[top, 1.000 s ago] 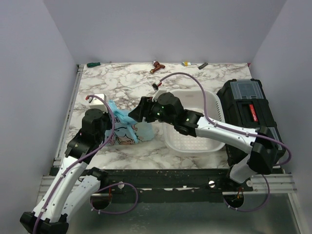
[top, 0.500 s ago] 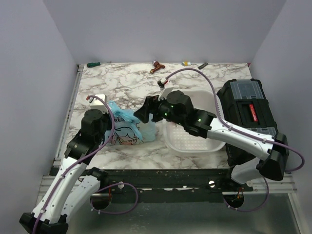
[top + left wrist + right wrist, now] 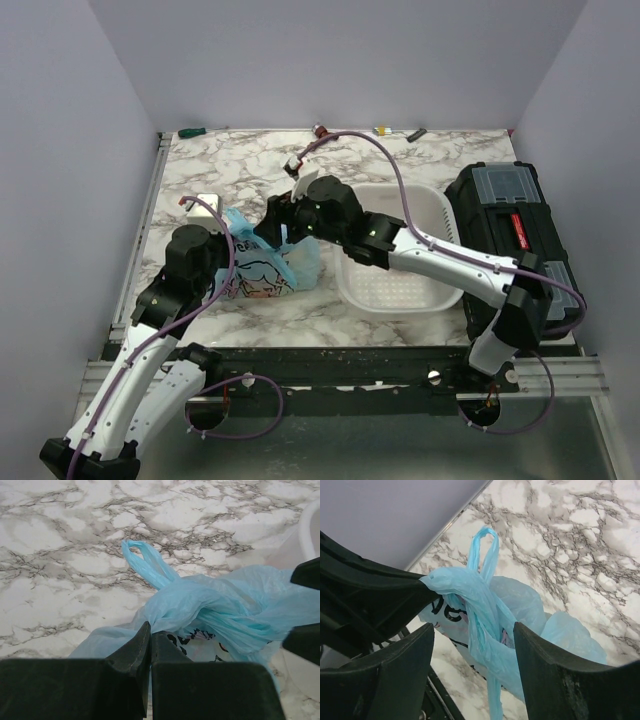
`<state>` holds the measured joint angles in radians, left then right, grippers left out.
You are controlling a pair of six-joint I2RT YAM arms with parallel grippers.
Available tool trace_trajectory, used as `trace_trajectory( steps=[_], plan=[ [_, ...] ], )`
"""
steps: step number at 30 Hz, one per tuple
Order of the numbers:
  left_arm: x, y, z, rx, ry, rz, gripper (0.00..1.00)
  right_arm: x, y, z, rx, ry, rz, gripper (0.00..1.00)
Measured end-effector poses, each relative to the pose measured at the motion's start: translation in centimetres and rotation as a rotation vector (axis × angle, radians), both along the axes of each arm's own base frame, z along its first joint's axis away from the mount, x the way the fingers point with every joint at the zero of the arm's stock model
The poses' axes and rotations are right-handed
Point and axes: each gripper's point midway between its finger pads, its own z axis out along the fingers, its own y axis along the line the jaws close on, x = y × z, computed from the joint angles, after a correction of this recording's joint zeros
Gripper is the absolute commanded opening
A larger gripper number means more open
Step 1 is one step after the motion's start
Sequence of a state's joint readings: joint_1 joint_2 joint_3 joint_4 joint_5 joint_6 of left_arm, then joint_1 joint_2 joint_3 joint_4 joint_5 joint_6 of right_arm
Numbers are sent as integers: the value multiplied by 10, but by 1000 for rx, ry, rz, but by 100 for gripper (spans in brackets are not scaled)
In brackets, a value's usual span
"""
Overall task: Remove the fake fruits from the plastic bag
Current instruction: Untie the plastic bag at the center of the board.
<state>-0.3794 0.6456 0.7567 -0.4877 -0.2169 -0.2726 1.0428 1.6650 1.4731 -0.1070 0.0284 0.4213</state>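
Observation:
The light-blue plastic bag [image 3: 272, 268] lies on the marble table, its printed side showing. My left gripper [image 3: 222, 262] is shut on a fold at its left edge; in the left wrist view the jaws [image 3: 150, 630] pinch thin blue plastic and one loop handle [image 3: 145, 562] lies beyond on the table. My right gripper [image 3: 270, 224] is open just above the bag's top. In the right wrist view its fingers [image 3: 405, 665] straddle the gathered top of the bag [image 3: 480, 605] without touching it. The fake fruits are hidden inside the bag.
A white perforated basket [image 3: 430, 205] stands right of the bag. A black toolbox [image 3: 510, 225] sits at the right edge. A white camera mount is on the left gripper. A green tool [image 3: 190, 131] and other small items lie along the back wall.
My right gripper has moved only a little left and back, and is still over the bag's top. The left gripper stays shut on the bag.

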Motion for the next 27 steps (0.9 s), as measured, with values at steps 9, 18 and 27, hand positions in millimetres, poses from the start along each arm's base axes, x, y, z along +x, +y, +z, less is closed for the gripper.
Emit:
trace_trajectory(
  steps=[9,18,27],
  plan=[
    [-1,0,2,-5,-8,-3,0,-5,21,-32,-186,-105,-44,63],
    [-1,4,4,-1,-16,18,0,22,-9,-57,-359,-204,-334,30],
    [-4,18,15,-16,-64,97,0,8,-42,-42,-182,-163,-407,10]
  ],
)
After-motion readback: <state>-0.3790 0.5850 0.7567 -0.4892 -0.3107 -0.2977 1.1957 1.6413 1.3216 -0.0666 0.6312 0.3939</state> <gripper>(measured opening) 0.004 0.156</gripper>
